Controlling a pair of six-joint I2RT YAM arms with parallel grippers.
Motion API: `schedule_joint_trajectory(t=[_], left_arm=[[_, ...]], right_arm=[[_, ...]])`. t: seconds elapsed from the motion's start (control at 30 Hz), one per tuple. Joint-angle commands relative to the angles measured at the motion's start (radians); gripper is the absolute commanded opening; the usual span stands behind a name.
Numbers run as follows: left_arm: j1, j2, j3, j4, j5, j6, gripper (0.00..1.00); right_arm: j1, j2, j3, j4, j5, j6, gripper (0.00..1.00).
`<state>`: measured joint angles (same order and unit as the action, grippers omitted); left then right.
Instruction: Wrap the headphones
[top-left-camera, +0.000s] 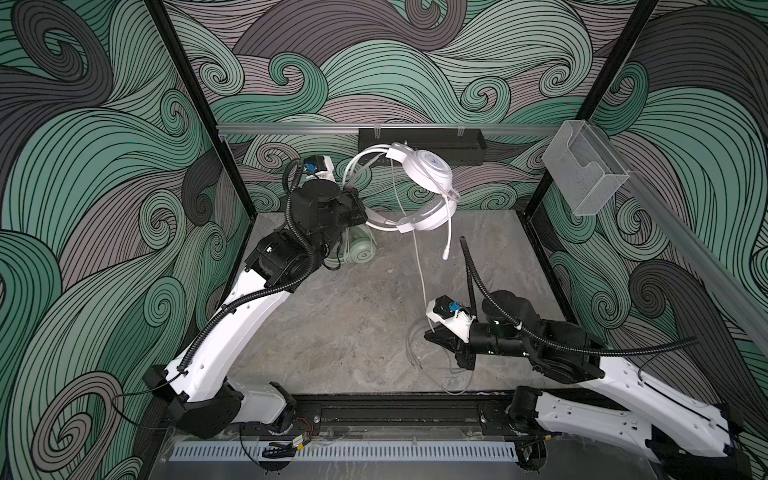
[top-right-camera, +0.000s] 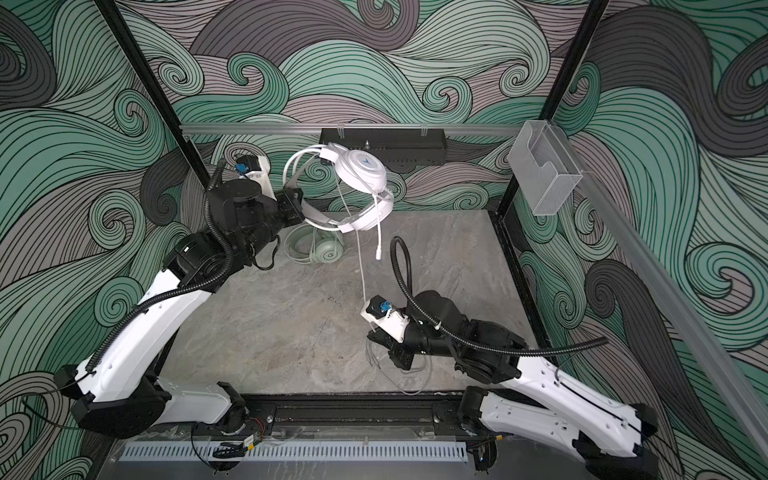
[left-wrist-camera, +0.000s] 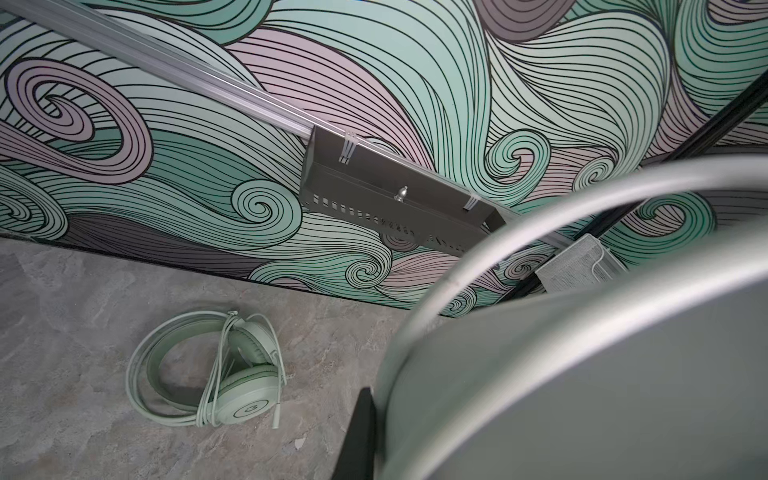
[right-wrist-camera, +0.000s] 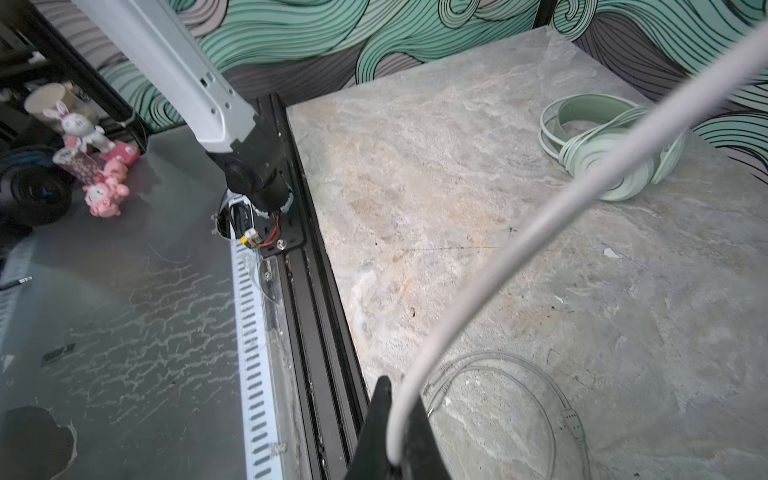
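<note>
We see the left gripper raised near the back wall, its jaws closed tight on the headband of a white over-ear headset that has a blue arrow mark on its round earcup. The headset hangs in the air above the grey marbled tabletop, in front of a black slotted tray fixed to the rear wall. Its white microphone boom droops from the upper earcup. In the left wrist view the headband fills the near side as a broad blurred arc.

From the headset a thin white cable drops in a nearly straight line to the right gripper, which sits low over the near right part of the tabletop. In the right wrist view the cable passes between the gripper's black fingers, which are pinched together on it. Past the gripper, the rest of the cable lies in loose loops on the tabletop.

A pale mint green over-ear headset lies flat on the tabletop at the back left, below the left arm's wrist. Its own cable is wound around its headband and earcups. In the top left view the arm partly hides it.
</note>
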<state>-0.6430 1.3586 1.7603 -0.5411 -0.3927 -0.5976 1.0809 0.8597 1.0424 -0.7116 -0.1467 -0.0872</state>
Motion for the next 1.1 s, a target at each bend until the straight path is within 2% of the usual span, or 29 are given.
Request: schedule_joint_trajectory(t=[0.0,0.17,0.27,0.5,0.83,0.9,1.07], left_arm=[[0.01,0.0,0.019,0.113,0.003,-0.091,0.0],[0.015,0.013,0.006,0.118,-0.026,-0.143,0.0],[0.022,0.024,0.006,0.131,-0.003,-0.169,0.0],[0.022,0.008,-0.034,0.135,0.038,-0.232,0.0],[0.053,0.031,-0.032,0.094,0.094,-0.344,0.0],[0.054,0.037,-0.028,0.088,0.08,-0.328,0.0],[0.051,0.057,-0.057,0.095,-0.038,-0.272,0.0]], right_arm=[[0.061,0.036,0.025,-0.072,0.136,-0.026,0.0],[0.139,0.078,0.076,-0.091,0.195,-0.043,0.0],[0.158,0.096,0.08,-0.089,0.214,-0.04,0.0],[0.159,0.138,0.058,-0.078,0.276,-0.056,0.0],[0.169,0.159,0.074,-0.081,0.267,-0.081,0.0],[0.174,0.154,0.08,-0.078,0.265,-0.081,0.0],[0.193,0.156,0.119,-0.094,0.252,-0.085,0.0]])
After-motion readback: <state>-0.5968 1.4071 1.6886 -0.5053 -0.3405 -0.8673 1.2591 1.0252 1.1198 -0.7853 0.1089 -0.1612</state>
